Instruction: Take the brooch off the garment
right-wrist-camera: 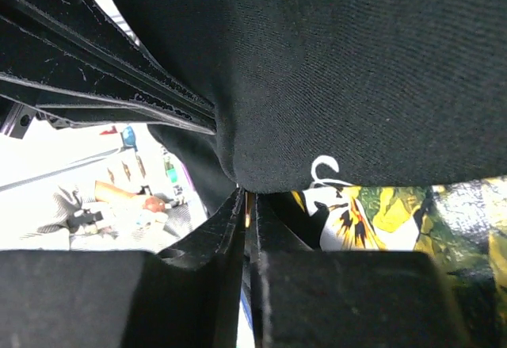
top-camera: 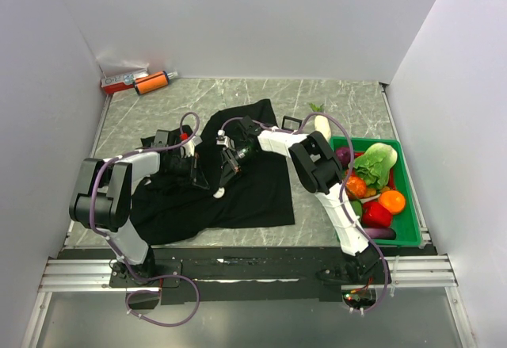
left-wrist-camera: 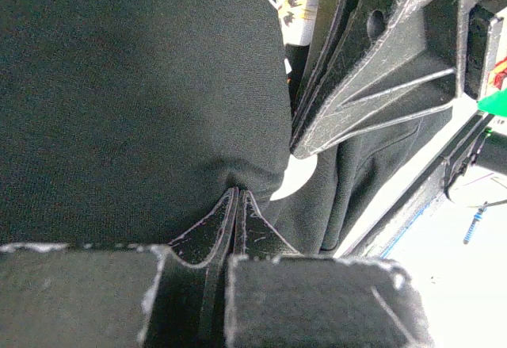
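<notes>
The garment, a black T-shirt, lies bunched in the middle of the table. Both grippers meet over its middle. My left gripper is shut, its tips pinching a fold of the black cloth. My right gripper is closed on a thin yellowish-gold sliver, the brooch, right under a hanging fold of the garment. The shirt's print shows beside the right jaw. In the top view the brooch is hidden between the grippers.
A green tray of vegetables stands at the right edge. An orange and a red item lie at the back left corner. A white object and a small black box sit behind the shirt.
</notes>
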`<action>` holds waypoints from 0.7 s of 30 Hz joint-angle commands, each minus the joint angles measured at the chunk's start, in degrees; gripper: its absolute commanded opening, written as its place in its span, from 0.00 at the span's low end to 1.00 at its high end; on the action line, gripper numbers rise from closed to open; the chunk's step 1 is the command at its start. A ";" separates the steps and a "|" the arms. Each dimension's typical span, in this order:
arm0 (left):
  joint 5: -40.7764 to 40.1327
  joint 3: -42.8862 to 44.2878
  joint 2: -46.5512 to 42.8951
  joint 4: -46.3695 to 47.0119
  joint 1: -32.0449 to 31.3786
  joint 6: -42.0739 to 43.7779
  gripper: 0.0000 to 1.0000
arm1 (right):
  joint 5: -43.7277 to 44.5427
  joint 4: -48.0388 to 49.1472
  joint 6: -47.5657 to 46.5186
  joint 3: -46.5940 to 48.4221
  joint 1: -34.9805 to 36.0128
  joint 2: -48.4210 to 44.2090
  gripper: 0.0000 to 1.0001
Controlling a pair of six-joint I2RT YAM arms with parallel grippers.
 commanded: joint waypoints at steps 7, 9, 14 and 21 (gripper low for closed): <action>5.62 2.73 -3.32 2.85 0.67 0.09 0.08 | 13.76 -4.10 -6.99 0.13 0.58 -8.04 0.00; 6.42 2.99 -4.29 4.60 0.67 -0.61 0.11 | 17.45 -4.18 -6.73 -0.93 0.58 -10.85 0.00; 6.69 6.15 -4.12 5.66 1.11 -1.05 0.16 | 25.37 -6.29 -6.29 -1.11 1.19 -14.11 0.00; 6.42 8.79 -1.74 11.71 2.16 -3.95 0.19 | 28.98 -5.95 -7.08 -1.63 1.19 -17.63 0.00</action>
